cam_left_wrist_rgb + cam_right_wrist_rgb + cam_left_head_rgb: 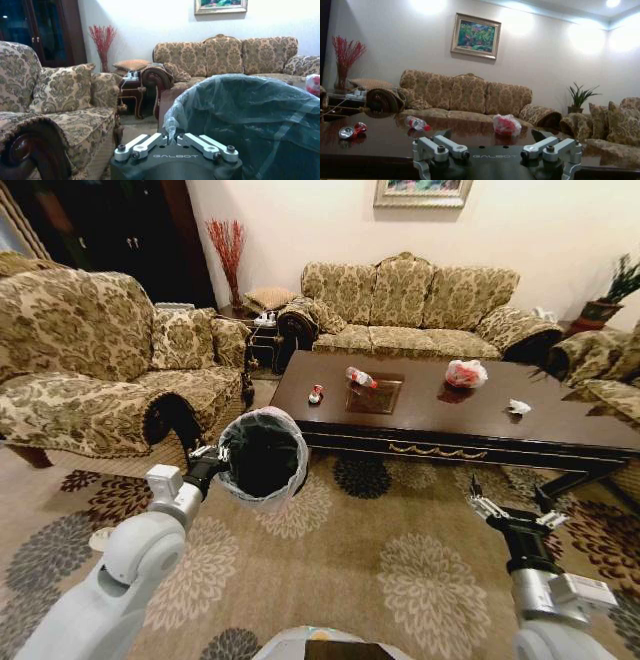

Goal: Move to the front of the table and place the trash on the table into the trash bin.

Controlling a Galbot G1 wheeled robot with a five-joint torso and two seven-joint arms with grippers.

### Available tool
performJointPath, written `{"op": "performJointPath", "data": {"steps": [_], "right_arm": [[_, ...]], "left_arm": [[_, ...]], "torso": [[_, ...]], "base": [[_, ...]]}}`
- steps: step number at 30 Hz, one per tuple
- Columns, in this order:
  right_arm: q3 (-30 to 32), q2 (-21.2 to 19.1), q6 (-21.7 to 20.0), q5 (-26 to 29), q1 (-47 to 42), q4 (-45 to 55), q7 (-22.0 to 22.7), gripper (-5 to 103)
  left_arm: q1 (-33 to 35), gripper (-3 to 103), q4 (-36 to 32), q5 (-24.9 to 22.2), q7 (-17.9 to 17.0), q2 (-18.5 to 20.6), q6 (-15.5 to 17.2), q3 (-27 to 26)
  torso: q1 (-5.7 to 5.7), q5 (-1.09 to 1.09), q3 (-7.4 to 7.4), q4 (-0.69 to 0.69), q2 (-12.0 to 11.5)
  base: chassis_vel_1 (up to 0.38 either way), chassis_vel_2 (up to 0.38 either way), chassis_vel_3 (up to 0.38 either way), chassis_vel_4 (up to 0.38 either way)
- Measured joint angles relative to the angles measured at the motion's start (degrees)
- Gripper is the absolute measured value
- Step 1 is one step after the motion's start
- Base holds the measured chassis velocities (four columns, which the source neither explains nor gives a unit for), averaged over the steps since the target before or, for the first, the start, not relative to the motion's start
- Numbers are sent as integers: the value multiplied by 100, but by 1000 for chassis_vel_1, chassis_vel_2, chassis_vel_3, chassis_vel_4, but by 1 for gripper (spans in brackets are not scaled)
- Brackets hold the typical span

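Observation:
The dark brown table (pixel 450 430) carries a crushed red-and-silver can (pixel 316 393), a clear bottle (pixel 361 377), a red-and-white bag bundle (pixel 466 373) and a white paper scrap (pixel 518 407). The black trash bin (pixel 264 452) with its pale liner is held up before the table's near left corner, and my left gripper (pixel 222 455) is shut on its rim. In the left wrist view the left gripper (pixel 172 139) pinches the liner edge of the trash bin (pixel 250 120). My right gripper (pixel 507 490) is open, low before the table's right half. Beyond the right gripper (pixel 491 135) lie the can (pixel 352 131), bottle (pixel 418 123) and bag (pixel 506 125).
A patterned sofa (pixel 420 305) stands behind the table, another sofa (pixel 90 360) to the left and an armchair (pixel 605 370) at the right. A small side table (pixel 262 340) fills the back corner. Flowered carpet (pixel 400 570) lies open between me and the table.

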Motion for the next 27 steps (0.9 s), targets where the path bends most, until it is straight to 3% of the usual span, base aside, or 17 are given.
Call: {"op": "performJointPath", "data": {"steps": [27], "right_arm": [[-13,-37,34,24,59,-41,-13,100]], "left_arm": [[-6,4,149,77,-23,-86,-18,14]], "torso": [[254,0,388,2,642]], "base": [[0,0,0,0]]}}
